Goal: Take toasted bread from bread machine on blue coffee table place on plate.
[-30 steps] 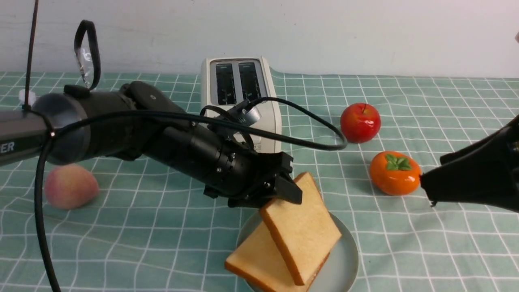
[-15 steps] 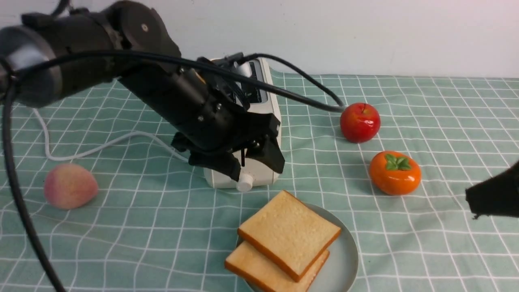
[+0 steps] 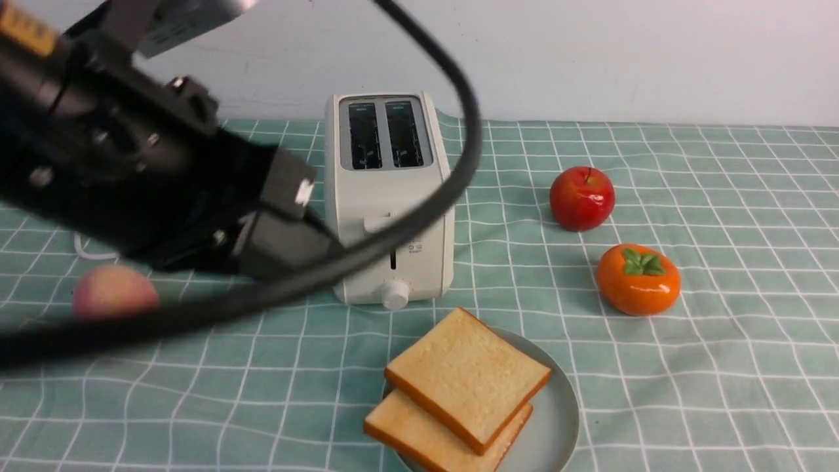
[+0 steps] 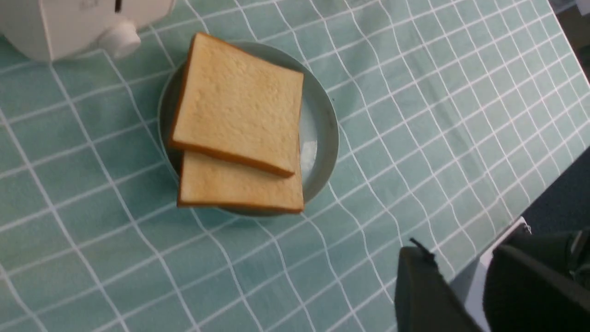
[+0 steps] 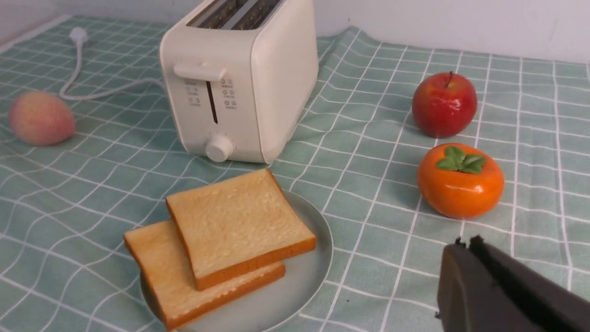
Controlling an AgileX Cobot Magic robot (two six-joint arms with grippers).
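Upper left, a blurred black left arm (image 3: pixel 131 183) with silver screws and a yellow label (image 3: pixel 26 29) at the corner; a thick black cable (image 3: pixel 470 144) loops across. The right hand (image 5: pixel 465 242) is matte black.

Plate (image 3: pixel 557 423) rim off-frame; peach (image 3: pixel 111 292) behind blurred left arm (image 3: pixel 131 183)

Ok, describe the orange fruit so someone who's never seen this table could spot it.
Find the cream toaster in the middle of the green checked tablecloth; two fruits sit to its right. The orange fruit is the nearer one, right of and beyond the plate of toast. Unlike the red apple behind it, it is squat, orange, with a green leafy cap.
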